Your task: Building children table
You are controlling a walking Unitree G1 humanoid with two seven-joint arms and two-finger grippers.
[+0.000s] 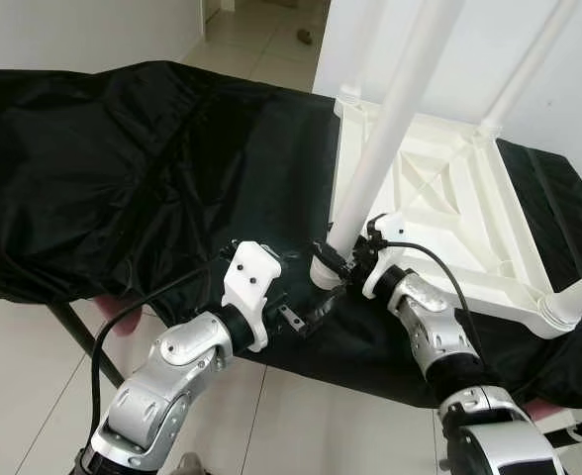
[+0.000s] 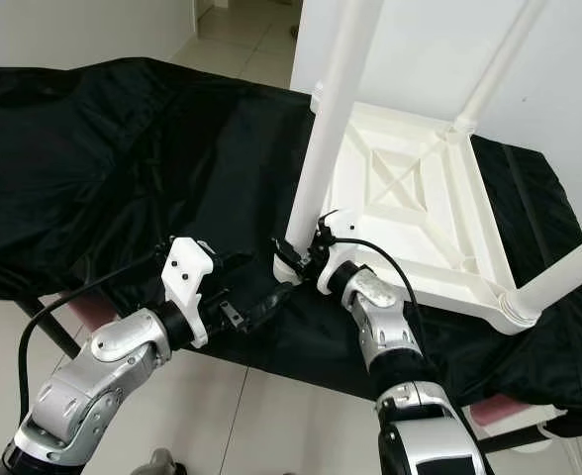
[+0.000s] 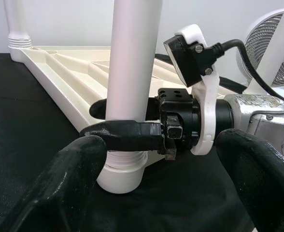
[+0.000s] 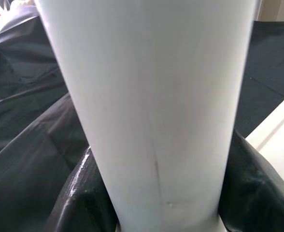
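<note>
Right tool (image 1: 348, 265) clamps white plastic tube leg (image 1: 390, 129) near its base, at upturned white tabletop (image 1: 449, 213) corner on black-draped worktop (image 1: 123, 168). Left tool (image 1: 311, 309) apart, just beside. Risk: tilted leg cross-seating or popping out of socket.

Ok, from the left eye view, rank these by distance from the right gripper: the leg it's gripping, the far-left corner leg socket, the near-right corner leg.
1. Gripped leg, clamped in the right gripper.
2. Near-right corner leg, at the right edge.
3. Far-left corner leg socket, at the back.
2 and 3 are close.
</note>
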